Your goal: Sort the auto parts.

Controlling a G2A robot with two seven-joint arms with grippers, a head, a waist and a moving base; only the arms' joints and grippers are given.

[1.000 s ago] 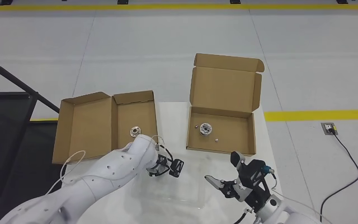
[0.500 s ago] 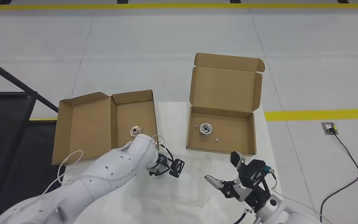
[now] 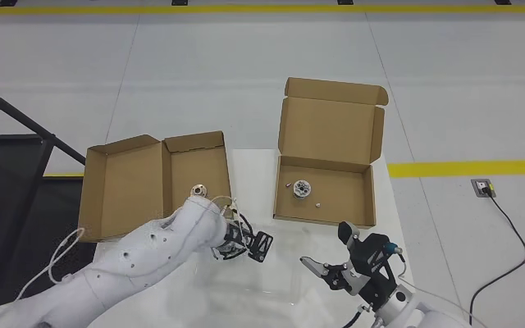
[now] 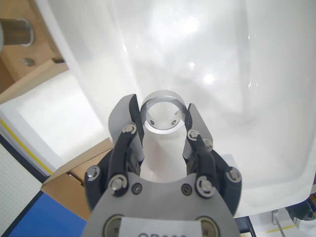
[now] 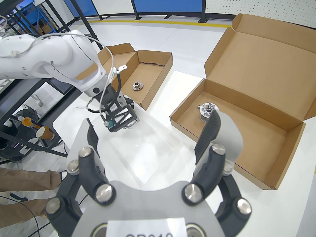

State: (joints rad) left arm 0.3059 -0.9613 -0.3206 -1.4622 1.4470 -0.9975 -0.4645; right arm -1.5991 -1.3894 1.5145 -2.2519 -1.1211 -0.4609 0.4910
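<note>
In the top view we see the left arm stretched in from the lower left, wrist bent down, with the left gripper (image 3: 257,245) over the far left corner of the clear tray (image 3: 275,284). The right gripper (image 3: 328,249) hangs at the tray's right side, near the front of the right box (image 3: 328,131). We count two open cardboard boxes. The left box (image 3: 123,184) holds one flanged part (image 3: 198,192). The right box holds one gear-like part (image 3: 302,188) and two small pieces (image 3: 317,204).

In the left wrist view we see the left gripper's jaws clamped on one metal ring (image 4: 161,130), a short tube with small holes in its wall, held above the tray's floor.

In the right wrist view we see the right gripper spread wide and holding nothing, above the table just beside the tray.
</note>
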